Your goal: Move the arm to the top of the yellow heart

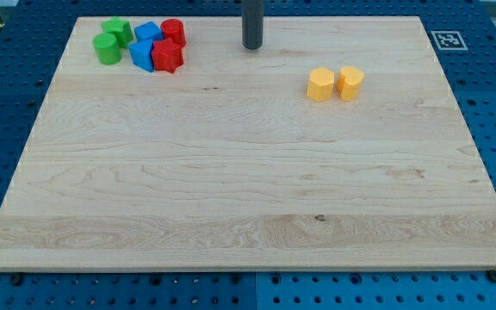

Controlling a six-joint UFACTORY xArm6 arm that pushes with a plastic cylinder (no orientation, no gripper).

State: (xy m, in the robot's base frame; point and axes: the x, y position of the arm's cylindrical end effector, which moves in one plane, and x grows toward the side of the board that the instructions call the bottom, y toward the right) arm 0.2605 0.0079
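Note:
The yellow heart (350, 82) lies on the wooden board (248, 198), right of centre near the view's top. A second yellow block (320, 84), with flat sides, touches its left side. My tip (252, 46) rests on the board near the top edge. It is above and to the left of both yellow blocks, well apart from them, about a hundred pixels from the heart.
A tight cluster sits at the top left: two green blocks (117, 30) (106, 48), two blue blocks (148, 33) (142, 53) and two red blocks (173, 32) (167, 56). A square printed marker (447, 40) lies beyond the board's top right corner.

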